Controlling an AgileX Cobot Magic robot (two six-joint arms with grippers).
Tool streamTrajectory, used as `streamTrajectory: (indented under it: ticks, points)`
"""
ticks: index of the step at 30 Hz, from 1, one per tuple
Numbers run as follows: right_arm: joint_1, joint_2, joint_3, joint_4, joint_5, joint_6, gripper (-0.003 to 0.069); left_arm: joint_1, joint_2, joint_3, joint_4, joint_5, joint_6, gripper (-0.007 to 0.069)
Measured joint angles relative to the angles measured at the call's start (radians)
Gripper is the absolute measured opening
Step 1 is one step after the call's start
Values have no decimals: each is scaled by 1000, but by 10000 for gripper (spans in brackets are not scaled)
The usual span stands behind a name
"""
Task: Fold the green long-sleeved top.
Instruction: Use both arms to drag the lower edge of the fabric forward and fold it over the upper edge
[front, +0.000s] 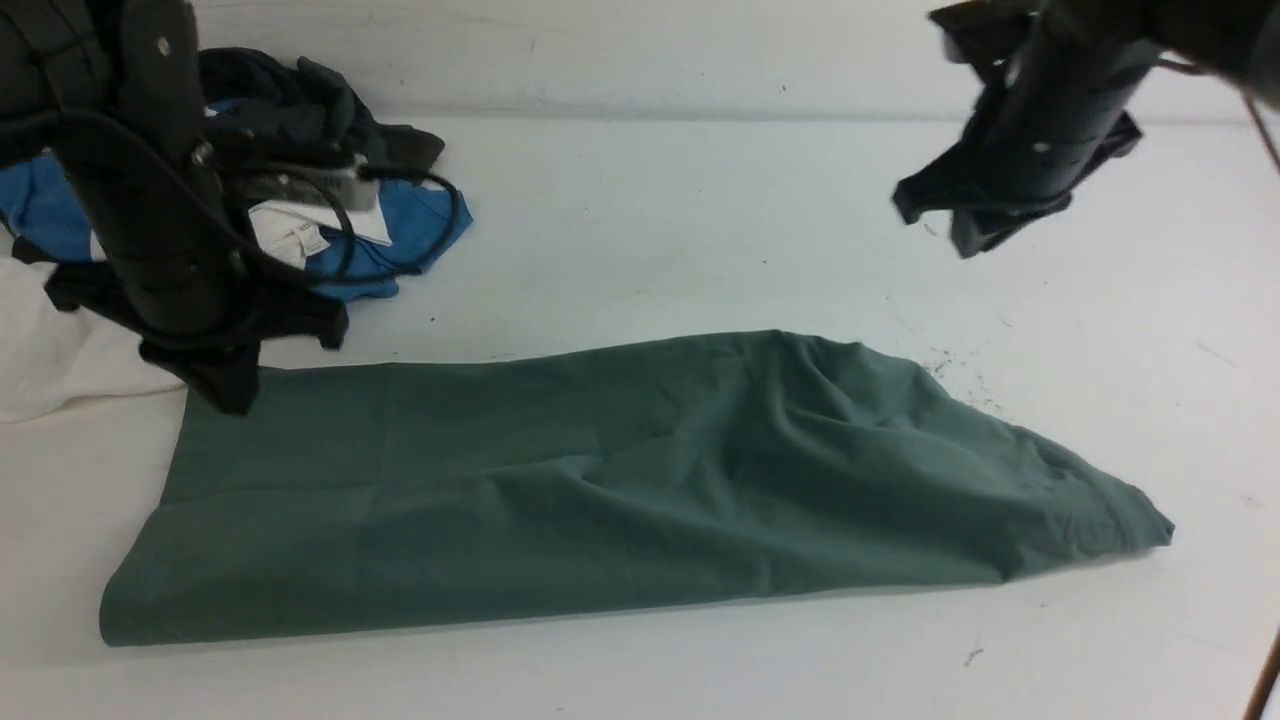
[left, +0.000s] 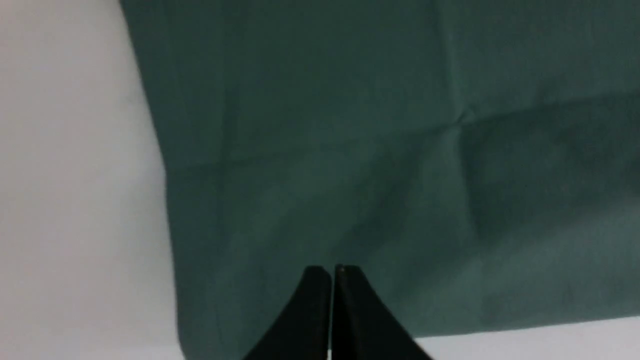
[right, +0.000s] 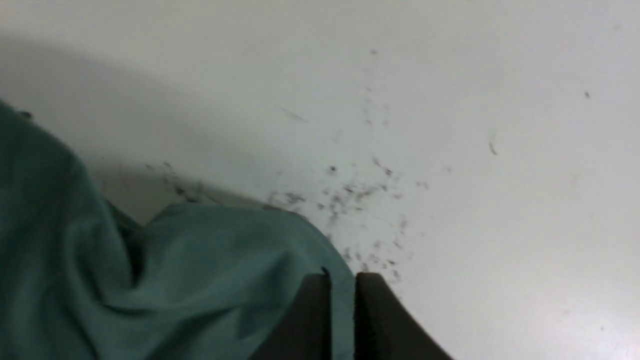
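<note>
The green long-sleeved top (front: 600, 480) lies folded into a long band across the white table, flat at the left and rumpled towards its pointed right end. My left gripper (front: 232, 398) hangs well above the band's left part. In the left wrist view its fingers (left: 332, 272) are pressed together with nothing between them, above the green cloth (left: 375, 150). My right gripper (front: 935, 225) is raised well above the table, beyond the band's right part. Its fingers (right: 342, 280) stand a narrow slit apart and hold nothing. The cloth (right: 175, 280) lies below them.
A heap of blue, dark and white garments (front: 380, 230) sits at the back left, with a white garment (front: 50, 350) beside it at the left edge. Dark specks (front: 960, 375) mark the table near the top's right end. The table's back edge (front: 700, 110) runs across.
</note>
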Motion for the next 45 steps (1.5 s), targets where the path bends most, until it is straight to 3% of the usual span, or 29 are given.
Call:
streamTrajectory:
  ticks: [2, 7, 10, 11, 12, 13, 14, 18, 20, 24, 28, 29, 30, 31, 32, 33, 34, 35, 45]
  points:
    - [-81, 6, 32, 92, 0, -10, 0, -16, 15, 62, -8, -40, -8, -4]
    - [-137, 8, 130, 175, 1, -52, 14, -21, 62, 149, -28, -106, -17, -4]
    - [-137, 8, 206, 186, 2, -94, 108, -21, 103, 164, -29, -128, -18, -4]
    - [-136, 8, 206, 186, 2, -94, 108, -21, 107, 165, -30, -130, -18, -4]
    - [-130, 8, 228, 190, 1, -117, 181, -21, 120, 165, -31, -142, -19, -4]
    - [-129, 8, 230, 190, 1, -121, 190, -21, 122, 165, -31, -143, -19, -4]
    - [-119, 12, 242, 191, 1, -150, 280, -21, 130, 165, -33, -154, -20, -4]
    - [-110, 47, 245, 188, -1, -164, 412, -21, 133, 165, -34, -165, -21, -4]
    - [-110, 73, 245, 181, -4, -164, 459, -21, 134, 165, -34, -165, -21, -4]
    - [-110, 107, 245, 165, -15, -160, 479, -21, 135, 165, -34, -166, -21, -4]
    - [-110, 128, 245, 142, -32, -124, 437, -21, 136, 165, -34, -166, -21, -4]
    - [-110, 130, 245, 134, -34, -119, 372, -21, 136, 165, -34, -166, -21, -4]
    - [-110, 130, 245, 134, -34, -118, 363, -21, 136, 165, -34, -166, -21, -4]
    - [-110, 129, 245, 130, -35, -118, 268, -21, 136, 165, -34, -166, -21, -4]
    - [-110, 129, 245, 130, -35, -118, 254, -21, 136, 165, -34, -166, -21, -4]
    - [-110, 128, 245, 125, -35, -118, 136, -21, 136, 165, -34, -166, -20, -4]
    - [-110, 128, 245, 119, -32, -119, 69, -21, 136, 165, -34, -166, -20, -4]
    - [-110, 127, 245, 110, -29, -119, 38, -21, 136, 165, -34, -166, -18, -4]
    - [-110, 46, 243, 1, -16, -50, 19, -21, 138, 165, -34, -165, -18, -4]
